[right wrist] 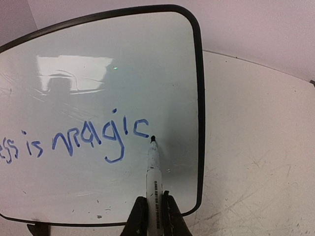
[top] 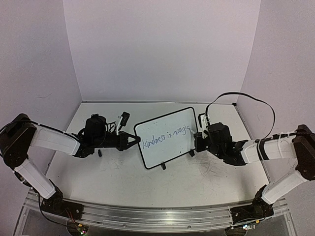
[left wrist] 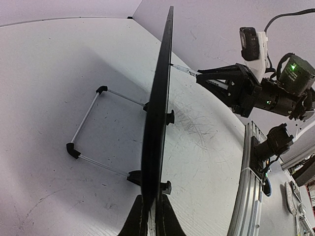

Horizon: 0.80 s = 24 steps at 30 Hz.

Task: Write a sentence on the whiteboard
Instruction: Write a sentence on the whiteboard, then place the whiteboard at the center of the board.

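whiteboard (top: 167,150) stands upright on its feet at mid table (top: 197,177), btwn both arms. left gripper (top: 134,141): jaws clamped on the board's left edge. right gripper (top: 195,142): jaws clamped on a marker (right wrist: 153,172), pointed at the board face. marker tip sits at the board surface, just right of the last letter. sentence (top: 166,134): blue, reads "kindness is magic", one slanted line across the board centre.

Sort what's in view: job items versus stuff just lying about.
Job: whiteboard; sentence "Kindness is magic"; marker; left gripper, clamping the board's edge; right gripper, holding the marker.
Lying about: small black object on the table; grey scuff marks.
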{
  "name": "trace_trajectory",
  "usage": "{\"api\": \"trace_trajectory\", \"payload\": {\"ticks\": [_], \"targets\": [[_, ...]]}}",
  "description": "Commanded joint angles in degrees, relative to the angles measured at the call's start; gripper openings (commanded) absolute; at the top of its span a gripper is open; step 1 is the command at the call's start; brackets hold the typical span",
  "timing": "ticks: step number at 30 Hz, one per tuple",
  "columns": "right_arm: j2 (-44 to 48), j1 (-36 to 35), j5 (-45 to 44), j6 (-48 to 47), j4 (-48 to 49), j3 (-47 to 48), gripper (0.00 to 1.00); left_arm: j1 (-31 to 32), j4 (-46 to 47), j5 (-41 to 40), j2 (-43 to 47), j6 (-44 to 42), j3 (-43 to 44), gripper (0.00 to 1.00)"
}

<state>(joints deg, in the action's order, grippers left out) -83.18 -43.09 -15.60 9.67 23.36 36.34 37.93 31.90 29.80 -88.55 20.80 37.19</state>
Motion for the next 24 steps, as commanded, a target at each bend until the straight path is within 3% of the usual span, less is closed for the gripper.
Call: {"api": "trace_trajectory", "payload": {"ticks": [1,6,10,14,19,21,24], "targets": [[-1.4,0.5,-0.5,-0.4,1.9,2.0,0.0,-0.1,-3.9,-0.7,0.7,-2.3,1.2,0.0],[2.5,0.5,-1.4,0.1,-1.2,1.9,0.0,-0.1,-3.9,-1.1,1.1,-2.2,1.1,0.0],[12.4,0.5,-3.0,1.5,-9.1,1.2,0.0,-0.1,-4.0,-2.7,2.3,-1.6,1.0,0.05],[19.6,0.5,-4.1,0.0,-12.4,-2.2,0.0,0.0,-5.0,-5.0,4.9,-1.7,1.1,0.3],[24.1,0.5,-5.2,-0.6,-14.2,-4.3,0.0,-0.1,-7.3,-6.1,10.8,-1.1,1.8,0.54],[25.1,0.5,-5.0,-0.4,-14.5,-4.0,0.0,-0.1,-9.5,-7.3,14.1,-0.6,1.4,0.72],[26.2,0.5,-4.1,-0.8,-14.7,-3.1,0.0,0.0,-13.2,-9.9,21.6,1.9,-0.5,0.81]]}}
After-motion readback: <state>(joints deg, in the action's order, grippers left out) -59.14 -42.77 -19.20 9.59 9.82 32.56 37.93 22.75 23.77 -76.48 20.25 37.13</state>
